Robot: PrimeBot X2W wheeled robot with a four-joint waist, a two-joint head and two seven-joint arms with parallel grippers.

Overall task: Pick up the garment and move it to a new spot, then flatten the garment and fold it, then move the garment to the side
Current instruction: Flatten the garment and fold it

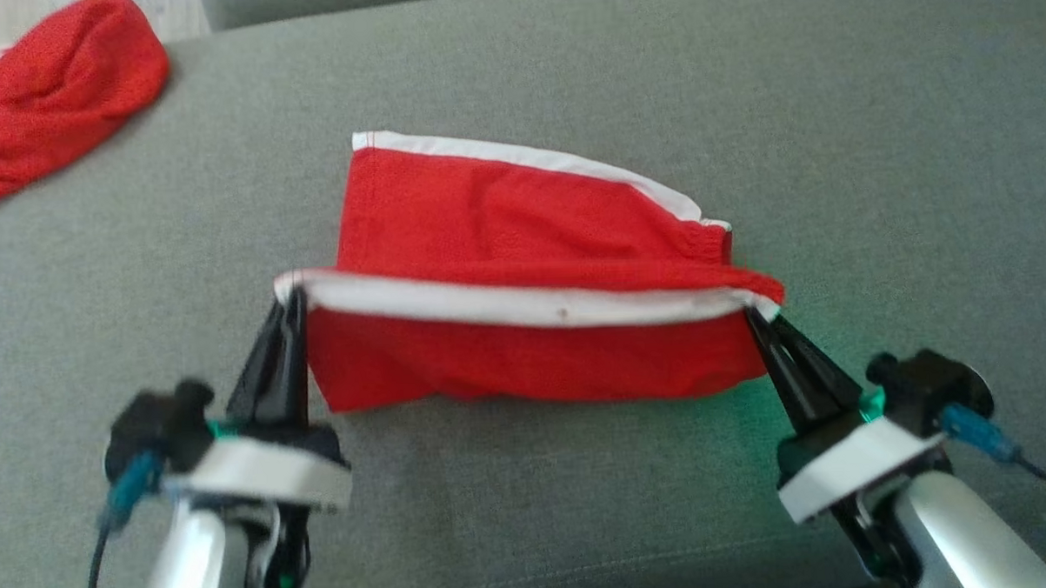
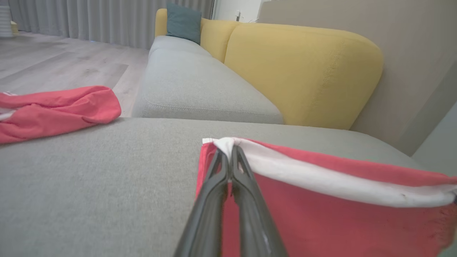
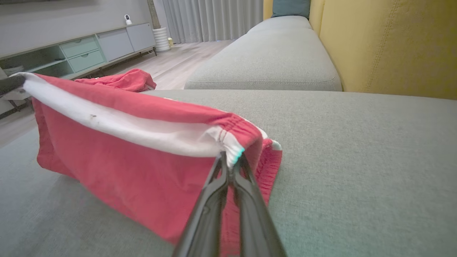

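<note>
Mid-fold on a grey sofa cushion: the left tool and right tool, each pinched tight on a corner of the red garment, hold its white band taut between them above the seat. The garment, apparently a pair of shorts, sits at the middle of the cushion. Its far half lies flat and its near half is raised into a hanging flap whose lower edge meets the upholstery. The work appears to be at the folding step, with the lifted edge ready to be carried over the flat half; the move forward is not yet done. The next move likely calls for both tools to travel forward together at an even height, laying the band straight along the far white-trimmed hem before the fingers part. The cloth is a soft, matte knit, lightly creased, gathered with elastic at the right corner, and the band carries a small dark speck. The cushion is a coarse woven fabric. A second red garment lies crumpled at the far left, well apart, and a yellow backrest rises beyond.
</note>
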